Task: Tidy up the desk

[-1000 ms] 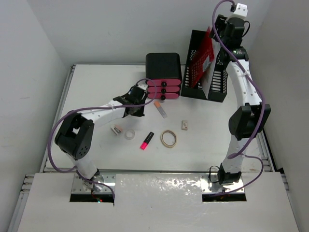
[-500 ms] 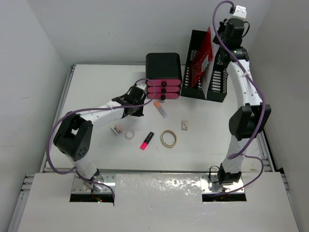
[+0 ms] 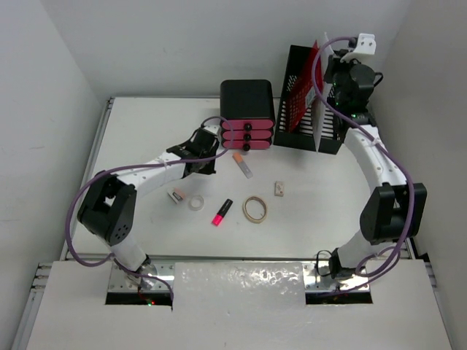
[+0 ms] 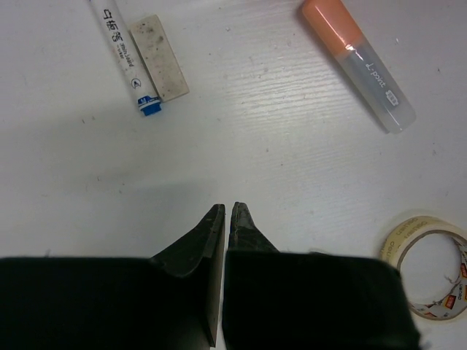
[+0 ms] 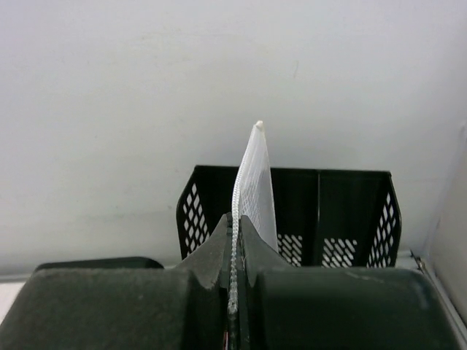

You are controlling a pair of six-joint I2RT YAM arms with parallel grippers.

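Note:
The desk (image 3: 146,124) is a white tabletop with metal rails. High at the back right, my right gripper (image 5: 237,219) is shut on the edge of a thin white mesh pouch (image 5: 255,175), which stands upright in the black file holder (image 5: 350,211). A red mesh folder (image 3: 300,95) leans in that holder. My left gripper (image 4: 226,208) is shut with nothing in it, low over the desk near the pink drawers. Ahead of it lie an orange-capped marker (image 4: 357,62), a white eraser (image 4: 160,55) beside a white pen (image 4: 124,51), and a tape roll (image 4: 430,266).
A black box with pink drawers (image 3: 247,124) stands at the back centre. Mid-desk lie a pink highlighter (image 3: 222,211), the tape roll (image 3: 255,209) and a small block (image 3: 279,189). White walls close in on the left, back and right.
The right gripper has shut on the white mesh pouch, and the right arm's elbow has swung outward to the right and lower. The left arm has hardly moved.

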